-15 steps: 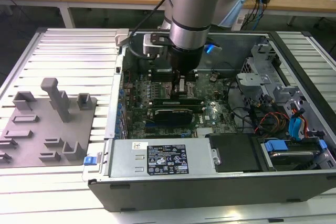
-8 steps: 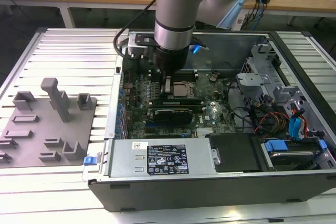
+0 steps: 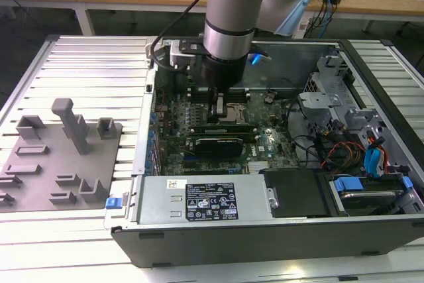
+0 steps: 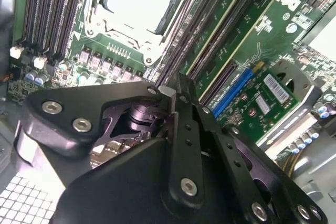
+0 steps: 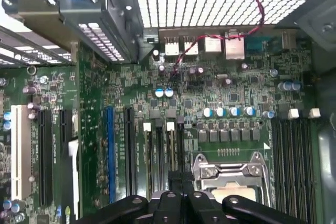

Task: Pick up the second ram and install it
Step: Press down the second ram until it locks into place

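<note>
The second ram is a thin green stick standing in a slot beside the processor socket. It also shows in the exterior view as a green strip. Another stick stands in the slot alongside it. My gripper reaches down into the open computer case, and its fingers are closed together along the line of the second ram's slot, at the stick's near end. In the second wrist view the fingertips meet where the green stick runs in under them. The contact itself is hidden by the fingers.
Empty black slots lie on the socket's other side. A grey power supply spans the case front, and drive bays with blue and orange cables are at the exterior view's right. A grey parts fixture sits at the exterior view's left.
</note>
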Robot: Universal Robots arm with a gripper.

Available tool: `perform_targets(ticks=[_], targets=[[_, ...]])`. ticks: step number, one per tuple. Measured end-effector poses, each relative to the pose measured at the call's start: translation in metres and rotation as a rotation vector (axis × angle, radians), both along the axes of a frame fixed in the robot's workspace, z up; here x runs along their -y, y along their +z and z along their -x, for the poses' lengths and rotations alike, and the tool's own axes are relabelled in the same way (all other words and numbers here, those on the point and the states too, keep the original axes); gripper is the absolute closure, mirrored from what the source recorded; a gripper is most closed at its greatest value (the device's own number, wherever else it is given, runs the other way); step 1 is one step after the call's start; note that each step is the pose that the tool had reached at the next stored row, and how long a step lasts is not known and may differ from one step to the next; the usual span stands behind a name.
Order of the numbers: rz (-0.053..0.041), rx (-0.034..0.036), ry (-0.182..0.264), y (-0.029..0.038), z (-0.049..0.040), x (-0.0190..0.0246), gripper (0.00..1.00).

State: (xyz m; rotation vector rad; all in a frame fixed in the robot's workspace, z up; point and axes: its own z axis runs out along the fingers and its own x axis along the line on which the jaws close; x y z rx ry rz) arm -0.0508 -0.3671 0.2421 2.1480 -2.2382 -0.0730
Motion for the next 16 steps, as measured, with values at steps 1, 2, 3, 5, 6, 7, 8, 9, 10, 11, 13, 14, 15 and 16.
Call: perform_targets(ticks=[1,2,3,5,6,7,8,9,10,11,13,14,15,16], targets=[[-0.0001,0.0000,0.000,0.0014,-0.0016,-0.0002,0.89],[0.0000,0.0000,0.000,0.0027,-0.0024,-0.0002,0.89],[-0.0001,0.0000,0.000,0.0047,-0.0028,-0.0002,0.89],[-0.0001,0.0000,0.000,0.0084,-0.0031,-0.0003,0.89],[-0.0001,0.0000,0.000,0.0097,-0.0032,-0.0004,0.89],[0.0000,0.0000,0.000,0.0106,-0.0033,-0.0003,0.89],[-0.0001,0.0000,0.000,0.0124,-0.0033,-0.0003,0.89],[0.0000,-0.0001,0.000,0.0158,-0.0033,-0.0004,0.89],[-0.0001,0.0000,0.000,0.0195,-0.0032,-0.0004,0.89],[-0.0003,0.0000,0.000,0.0202,-0.0033,-0.0004,0.89],[-0.0008,0.0001,0.000,0.0201,-0.0033,-0.0004,0.89],[-0.0006,0.0000,0.000,0.0202,-0.0033,-0.0004,0.89],[-0.0006,0.0000,0.000,0.0202,-0.0033,-0.0004,0.89],[-0.0007,0.0000,0.000,0.0202,-0.0033,-0.0004,0.89]])
